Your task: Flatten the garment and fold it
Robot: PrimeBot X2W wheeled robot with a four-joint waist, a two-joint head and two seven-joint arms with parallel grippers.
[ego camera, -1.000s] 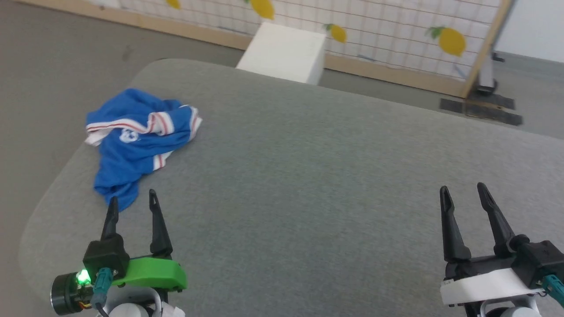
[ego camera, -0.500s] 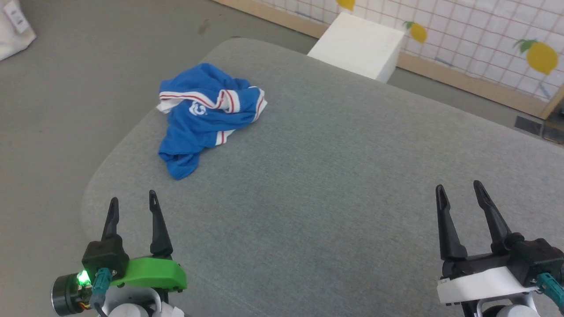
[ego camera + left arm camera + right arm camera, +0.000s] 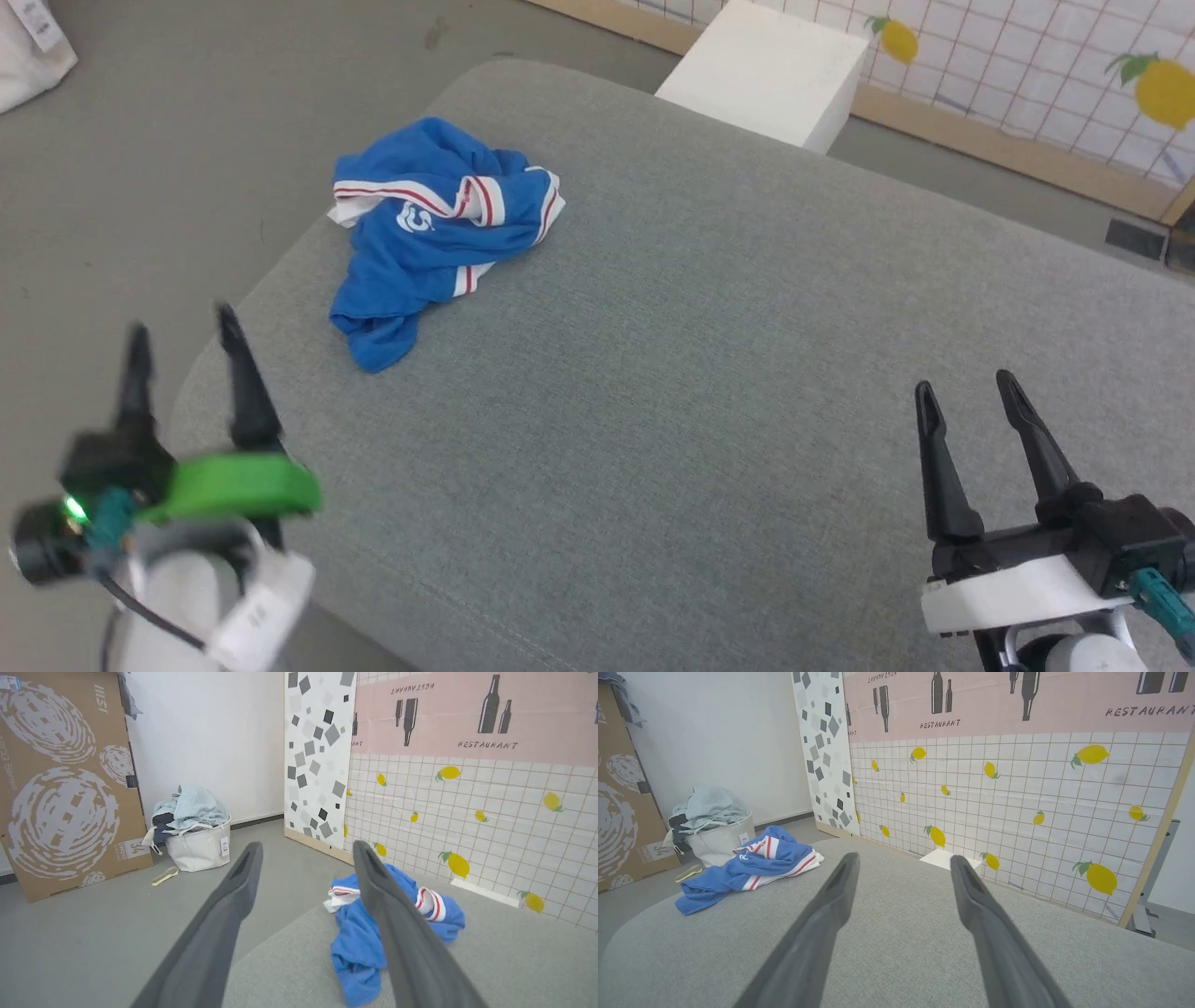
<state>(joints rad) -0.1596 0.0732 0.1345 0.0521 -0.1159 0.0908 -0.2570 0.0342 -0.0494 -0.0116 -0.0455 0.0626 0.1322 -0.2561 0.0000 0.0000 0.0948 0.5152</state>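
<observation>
Showing what looks like the opening step: the approach, before any flattening. Royal blue garment (image 3: 434,233) crumpled in a loose heap near the far left corner of the grey counter (image 3: 709,373), red-striped white trim and part of a white number on top, one blue end trailing toward the counter's near left side. Not yet spread, not yet gripped. Left gripper (image 3: 181,322) blurred, hanging at the counter's near left corner, fingers splayed wide and holding nothing, short of the heap. Right gripper (image 3: 965,383) above the counter's near right part, likewise spread and empty, well apart from the cloth.

Next, probably: bringing both grippers across the counter to the heap, pinching two separate edges, perhaps the trailing blue end and a striped hem, then lifting and drawing apart to lay the shirt flat on the counter's middle. Calls for catching a single layer each, hard to judge with edges buried in folds.
</observation>
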